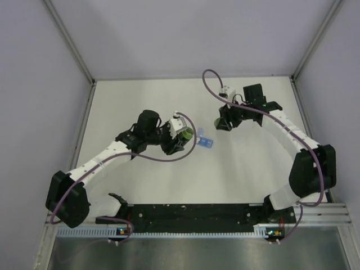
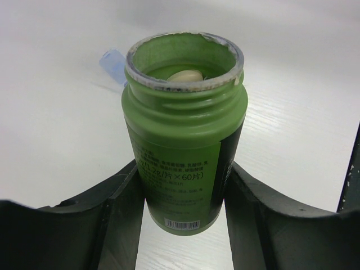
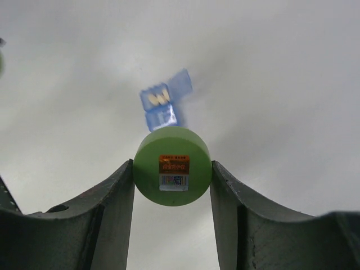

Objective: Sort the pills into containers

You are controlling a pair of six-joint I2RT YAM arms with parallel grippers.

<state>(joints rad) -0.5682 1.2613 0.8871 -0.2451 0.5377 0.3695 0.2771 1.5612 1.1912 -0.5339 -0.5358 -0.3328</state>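
My left gripper [image 1: 181, 136] is shut on an open green pill bottle [image 2: 183, 129], tilted with its mouth toward the blue pill box [image 1: 205, 142]. One pale pill [image 2: 185, 75] lies just inside the bottle's mouth. In the left wrist view a corner of the pill box [image 2: 112, 61] shows behind the bottle. My right gripper [image 3: 172, 185] is shut on the round green cap [image 3: 172, 166] and hangs above the table to the right of the box. In the right wrist view the pill box [image 3: 163, 107] lies beyond the cap with its lid open and pale pills [image 3: 157, 99] in one compartment.
The white table [image 1: 157, 101] is walled by grey panels at the back and both sides. A purple cable [image 1: 211, 84] loops off the right arm. The arm bases and a black rail [image 1: 191, 216] run along the near edge.
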